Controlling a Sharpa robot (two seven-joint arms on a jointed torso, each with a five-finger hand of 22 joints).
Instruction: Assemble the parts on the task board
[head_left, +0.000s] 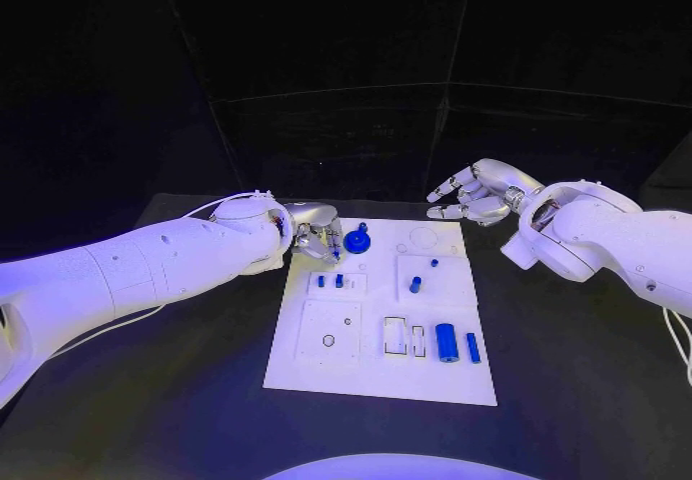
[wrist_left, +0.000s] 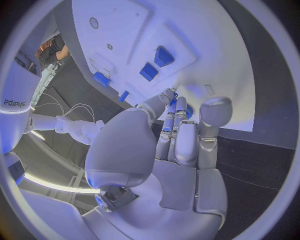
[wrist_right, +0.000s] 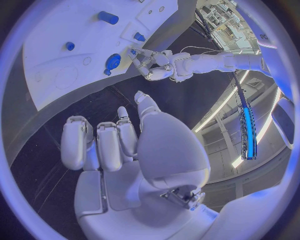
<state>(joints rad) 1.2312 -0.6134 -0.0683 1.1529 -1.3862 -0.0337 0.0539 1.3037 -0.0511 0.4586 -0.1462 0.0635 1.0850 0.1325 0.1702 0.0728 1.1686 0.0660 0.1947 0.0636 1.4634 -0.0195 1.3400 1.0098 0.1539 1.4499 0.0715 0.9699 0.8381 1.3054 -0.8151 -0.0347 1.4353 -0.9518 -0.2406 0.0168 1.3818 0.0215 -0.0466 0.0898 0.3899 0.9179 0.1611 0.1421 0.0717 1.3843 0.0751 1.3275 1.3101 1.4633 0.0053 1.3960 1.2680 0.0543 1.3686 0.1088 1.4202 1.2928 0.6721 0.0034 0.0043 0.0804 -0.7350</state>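
The white task board (head_left: 378, 372) lies in the middle of the table. My left hand (head_left: 317, 240) hovers at its far left corner, fingers pointing down beside a round blue part (head_left: 358, 241). In the left wrist view the fingers (wrist_left: 177, 125) lie close together over the board (wrist_left: 219, 60), and a bit of blue (wrist_left: 188, 112) shows between them and the thumb; whether it is held is unclear. My right hand (head_left: 476, 192) hangs above the far right corner with its fingers apart, holding nothing. The right wrist view shows the left hand (wrist_right: 156, 65) next to the round part (wrist_right: 113, 61).
Two small blue pieces (head_left: 329, 281) stand in the board's left block, and a blue peg (head_left: 415, 284) and a smaller one (head_left: 433, 263) further right. A blue cylinder (head_left: 447, 343) and a blue bar (head_left: 472, 347) lie near the board's right front. Black table surrounds the board.
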